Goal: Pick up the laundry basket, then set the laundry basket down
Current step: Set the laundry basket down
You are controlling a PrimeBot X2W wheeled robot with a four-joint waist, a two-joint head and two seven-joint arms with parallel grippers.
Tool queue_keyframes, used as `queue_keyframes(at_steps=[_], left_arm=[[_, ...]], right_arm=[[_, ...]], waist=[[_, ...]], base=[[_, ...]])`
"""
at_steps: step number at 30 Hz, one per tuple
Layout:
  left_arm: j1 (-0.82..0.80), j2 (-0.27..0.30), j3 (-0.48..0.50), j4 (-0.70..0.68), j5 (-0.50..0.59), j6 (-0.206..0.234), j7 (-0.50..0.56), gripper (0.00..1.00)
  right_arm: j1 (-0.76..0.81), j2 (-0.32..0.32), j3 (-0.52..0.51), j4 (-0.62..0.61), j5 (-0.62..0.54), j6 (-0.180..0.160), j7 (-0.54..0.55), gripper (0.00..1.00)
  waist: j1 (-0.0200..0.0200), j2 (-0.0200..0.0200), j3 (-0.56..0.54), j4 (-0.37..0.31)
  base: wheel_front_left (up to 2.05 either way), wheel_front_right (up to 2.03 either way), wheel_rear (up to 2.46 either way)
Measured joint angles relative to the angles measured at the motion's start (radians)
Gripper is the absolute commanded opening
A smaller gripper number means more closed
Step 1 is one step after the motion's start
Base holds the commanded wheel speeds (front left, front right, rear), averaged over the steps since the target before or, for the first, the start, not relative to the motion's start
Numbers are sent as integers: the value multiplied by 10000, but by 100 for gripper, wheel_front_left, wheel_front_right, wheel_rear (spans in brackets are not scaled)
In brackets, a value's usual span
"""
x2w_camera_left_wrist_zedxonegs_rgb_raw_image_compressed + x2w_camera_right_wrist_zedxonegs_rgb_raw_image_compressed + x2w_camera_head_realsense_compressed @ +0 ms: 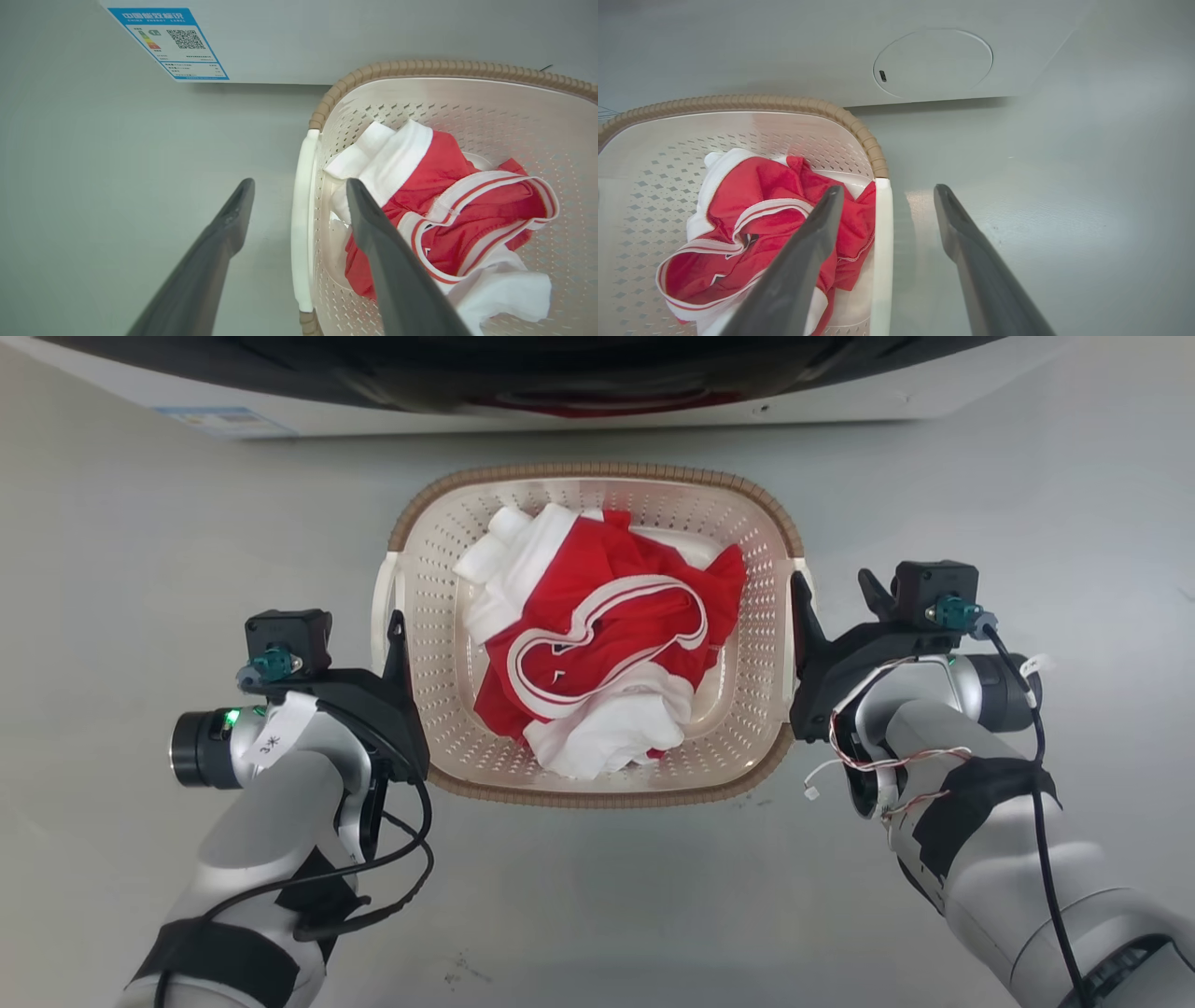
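The left gripper [300, 183] has its jaws apart, straddling the basket's smooth white loop handle [301, 224]: one long, dark, tapering finger [373, 242] reaches inside over the clothes, the other lies outside above the floor. Whether either finger touches the handle cannot be told. The right gripper [888, 188] mirrors this, jaws apart astride the opposite white handle [881, 242], with one finger inside and one outside.

The laundry basket [597, 469] is a rounded rectangle of cream plastic. Its walls are pierced with rows of small holes and its rim is brown and rope-like. It stands on the floor between the two arms. Inside lies a crumpled red garment [607, 635] with white striped trim, heaped with soft white cloth [616, 733].

The floor [140, 523] is smooth, pale grey and faintly glossy. Just beyond the basket runs the white base of a washing machine [840, 401], which carries a blue-edged label [173, 42] and a round flush cover [933, 63].
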Motion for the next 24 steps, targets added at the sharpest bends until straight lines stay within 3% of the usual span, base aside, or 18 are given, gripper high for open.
queue_keyframes(at_steps=[12, 24], left_arm=[[796, 121, 244, -368, 105, -31, 0, 100], [2195, 242, 744, -1315, 441, 2, 0, 100]], right_arm=[[644, 8, -293, -142, -178, 35, 0, 100], [1848, -148, -832, -1083, -721, 119, 0, 100]], waist=[[-1, 0, -1383, -72], [-2, -1, -3123, -105]], base=[[0, 0, 0], [0, 0, 0]])
